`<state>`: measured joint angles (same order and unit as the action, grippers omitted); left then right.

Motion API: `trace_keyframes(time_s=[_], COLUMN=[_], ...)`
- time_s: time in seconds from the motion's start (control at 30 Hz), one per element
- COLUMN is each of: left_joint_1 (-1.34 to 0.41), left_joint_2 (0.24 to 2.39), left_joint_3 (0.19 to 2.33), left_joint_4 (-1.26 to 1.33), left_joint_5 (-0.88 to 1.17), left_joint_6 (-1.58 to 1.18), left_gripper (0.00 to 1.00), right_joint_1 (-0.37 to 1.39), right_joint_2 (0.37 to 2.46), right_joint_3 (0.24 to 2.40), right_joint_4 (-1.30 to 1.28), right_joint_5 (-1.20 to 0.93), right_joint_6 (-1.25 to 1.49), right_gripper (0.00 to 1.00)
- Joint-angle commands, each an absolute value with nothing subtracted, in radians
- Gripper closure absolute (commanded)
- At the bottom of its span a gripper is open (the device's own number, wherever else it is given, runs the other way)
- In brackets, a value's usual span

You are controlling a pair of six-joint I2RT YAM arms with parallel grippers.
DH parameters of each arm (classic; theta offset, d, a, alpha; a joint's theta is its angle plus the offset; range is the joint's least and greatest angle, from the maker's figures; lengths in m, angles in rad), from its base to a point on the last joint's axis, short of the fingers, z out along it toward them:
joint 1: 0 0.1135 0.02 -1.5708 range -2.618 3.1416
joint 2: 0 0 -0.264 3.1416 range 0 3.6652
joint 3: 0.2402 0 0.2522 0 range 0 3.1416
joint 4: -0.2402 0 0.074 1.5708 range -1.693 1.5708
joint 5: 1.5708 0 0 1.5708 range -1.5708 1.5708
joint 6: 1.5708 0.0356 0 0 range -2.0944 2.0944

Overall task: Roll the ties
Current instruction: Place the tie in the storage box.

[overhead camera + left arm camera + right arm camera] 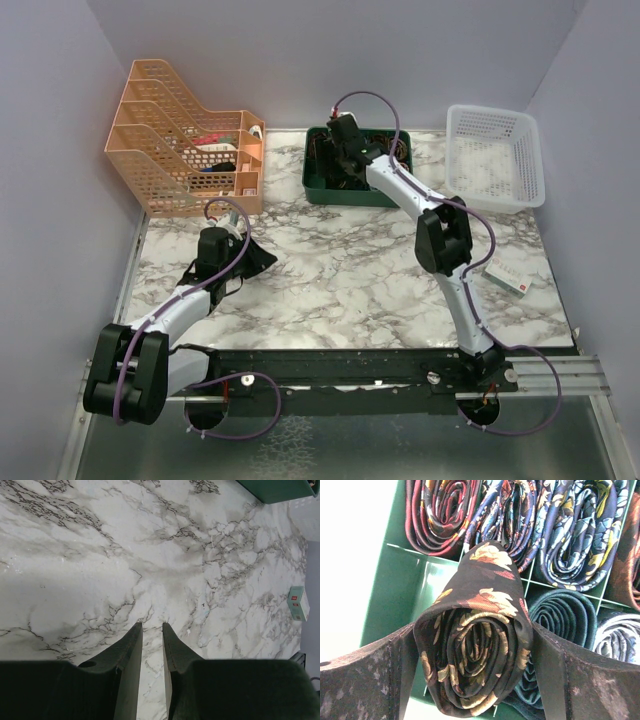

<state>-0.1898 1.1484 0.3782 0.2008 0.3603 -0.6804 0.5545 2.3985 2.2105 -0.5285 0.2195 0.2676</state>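
Observation:
A rolled tie (475, 645), black with tan-gold leaf marks, stands on end between the fingers of my right gripper (472, 665), over a compartment of the green tray (395, 590). The fingers are spread wide. The roll looks round and unsqueezed, its sides resting against both pads. In the top view the right gripper (345, 160) reaches down into the tray (325, 190) at the back. My left gripper (152, 626) hovers low over bare marble. Its fingers are a narrow gap apart with nothing between them. It lies at the left (255, 258).
Other rolled ties fill the tray's compartments: a red-black one (440, 510), a blue floral one (570, 530) and a dark teal one (565, 617). An orange file rack (185, 140) stands back left, a white basket (495, 155) back right, and a small box (510, 277) to the right.

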Motion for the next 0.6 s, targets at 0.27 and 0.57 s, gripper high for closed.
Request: trace_keyframes(time_s=[0.27,0.57], left_joint_1=[-0.184,-0.184], left_joint_2=[1.139,0.989], left_joint_3=[0.38,0.42], left_joint_4=[0.209,0.087], left_joint_5=[0.394,0.3], left_joint_6=[-0.678,-0.624], left_gripper=[0.77,0.25], right_joint_1=[0.554,0.553], right_joint_2=[2.279,1.92], right_joint_3=[2.289,1.905], right_joint_4=[-0.612,-0.419], right_joint_5=[0.237,0.24], right_joint_6=[0.228,0.2], right_gripper=[0.0,0.0])
